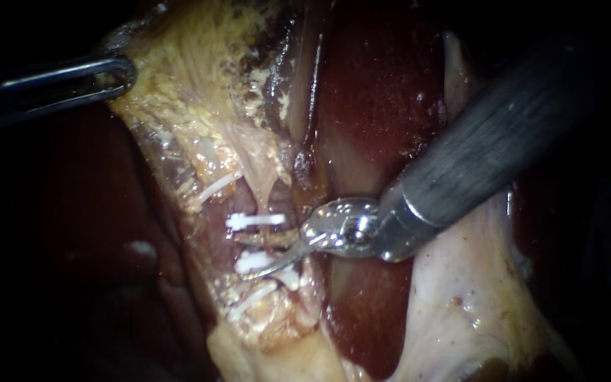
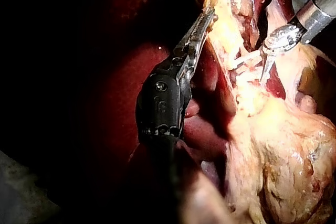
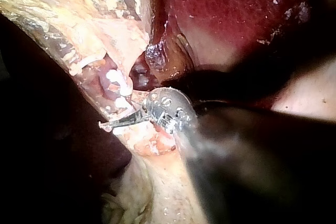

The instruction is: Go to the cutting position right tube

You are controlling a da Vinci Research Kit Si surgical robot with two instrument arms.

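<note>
Silver curved-bladed right instrument (image 1: 274, 255), blades spread; white-clipped pale tube (image 1: 269, 238) lay at its 9 o'clock. Left wrist and endoscope views separated both blades.

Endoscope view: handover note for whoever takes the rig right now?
Left instrument: jaws shut on yellowish tissue, holding it up and away from the clips.
Right instrument: blades open at the clipped tube, in the gap between the upper clip and the next clip below it.
Done: blades appear to be at the cutting spot.
Left: check from the wrist views that the tube lies fully between the blades. The tube is not cut yet.
</note>
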